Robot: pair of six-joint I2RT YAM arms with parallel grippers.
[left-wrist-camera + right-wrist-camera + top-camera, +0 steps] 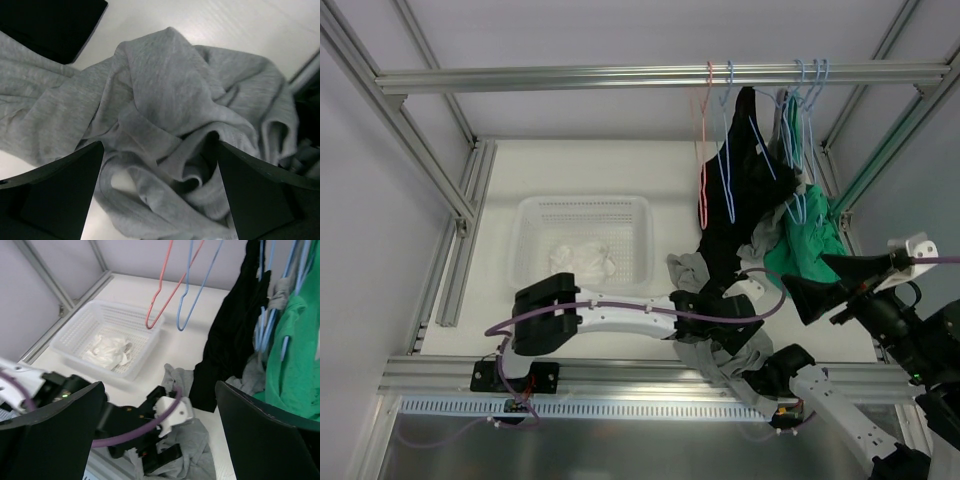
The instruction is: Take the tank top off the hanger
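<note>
Now, right of the plastic basket [582, 201], the left gripper [160, 150] hovers spread over the grey tank top [165, 90] — a raised fold looks the surest pinch — right gripper [160, 387] also agape.

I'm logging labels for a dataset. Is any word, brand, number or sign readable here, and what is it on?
No text can be read in any view.
No print or tag shows on the grey top, black top, green top, basket or hangers.

Matt gry cloth [165, 100], plastic basket [582, 201]
</note>
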